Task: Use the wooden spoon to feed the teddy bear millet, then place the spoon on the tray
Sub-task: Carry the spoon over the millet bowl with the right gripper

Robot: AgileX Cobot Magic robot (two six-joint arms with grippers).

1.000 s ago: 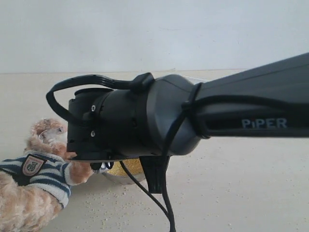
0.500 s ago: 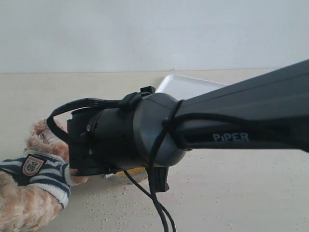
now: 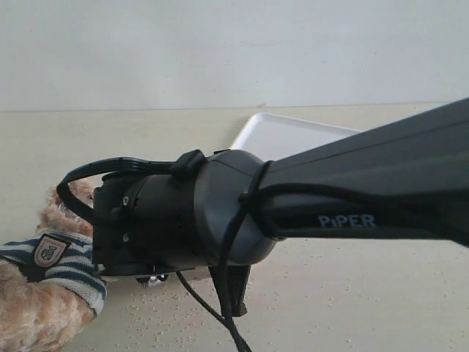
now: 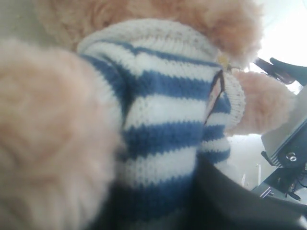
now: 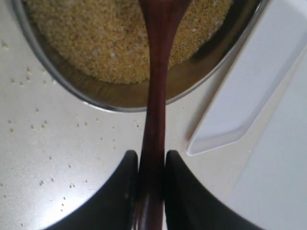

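Observation:
The teddy bear (image 3: 44, 293) sits at the lower left of the exterior view, its head partly hidden behind my right arm (image 3: 220, 220). Its striped shirt (image 4: 168, 105) fills the left wrist view. My left gripper (image 4: 163, 211) is shut on the bear's body, and one dark finger (image 4: 230, 201) presses the shirt. My right gripper (image 5: 152, 155) is shut on the handle of the wooden spoon (image 5: 156, 86). The spoon reaches over the millet (image 5: 110, 38) in the steel bowl (image 5: 120, 103), and its round end is out of frame. The white tray (image 3: 293, 136) lies beyond the bowl.
Loose grains (image 3: 168, 315) are scattered on the beige table around the bowl. A corner of the tray (image 5: 249, 96) lies close beside the bowl. My right arm blocks most of the middle of the exterior view.
My right arm has sunk lower and moved left, uncovering the tray behind it and covering most of the bowl and part of the bear's head. The bear has stayed put.

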